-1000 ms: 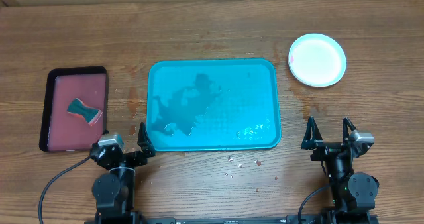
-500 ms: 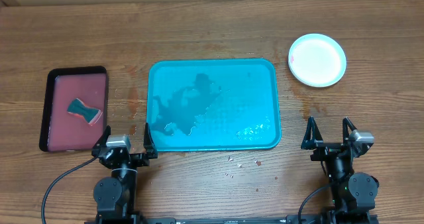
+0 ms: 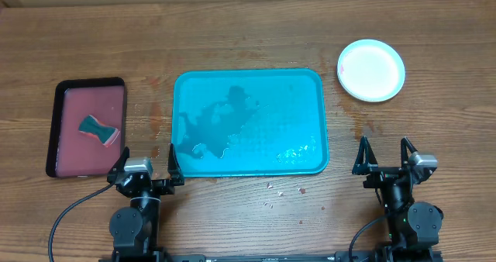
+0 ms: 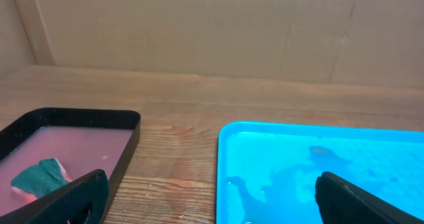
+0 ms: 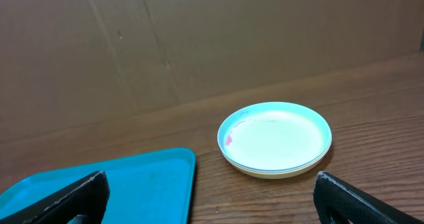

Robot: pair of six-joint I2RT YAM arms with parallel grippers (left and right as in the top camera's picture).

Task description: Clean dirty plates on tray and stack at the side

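The turquoise tray point(image 3: 248, 122) lies mid-table, wet with puddles and holding no plates; it also shows in the left wrist view point(image 4: 324, 171) and the right wrist view point(image 5: 106, 184). The plates point(image 3: 371, 70) sit stacked at the back right on the wood, pale mint on top with a small red smear at its rim, also in the right wrist view point(image 5: 275, 139). My left gripper point(image 3: 146, 169) is open and empty at the tray's front left corner. My right gripper point(image 3: 384, 160) is open and empty, in front of the stack.
A black-rimmed dark red tray point(image 3: 62, 138) at the left holds pinkish water and a green-and-red sponge point(image 3: 99, 129). Small crumbs point(image 3: 283, 191) lie on the wood in front of the turquoise tray. A cardboard wall stands behind the table.
The left gripper shifted slightly and straightened between one second and half a second ago. Nothing has moved since.
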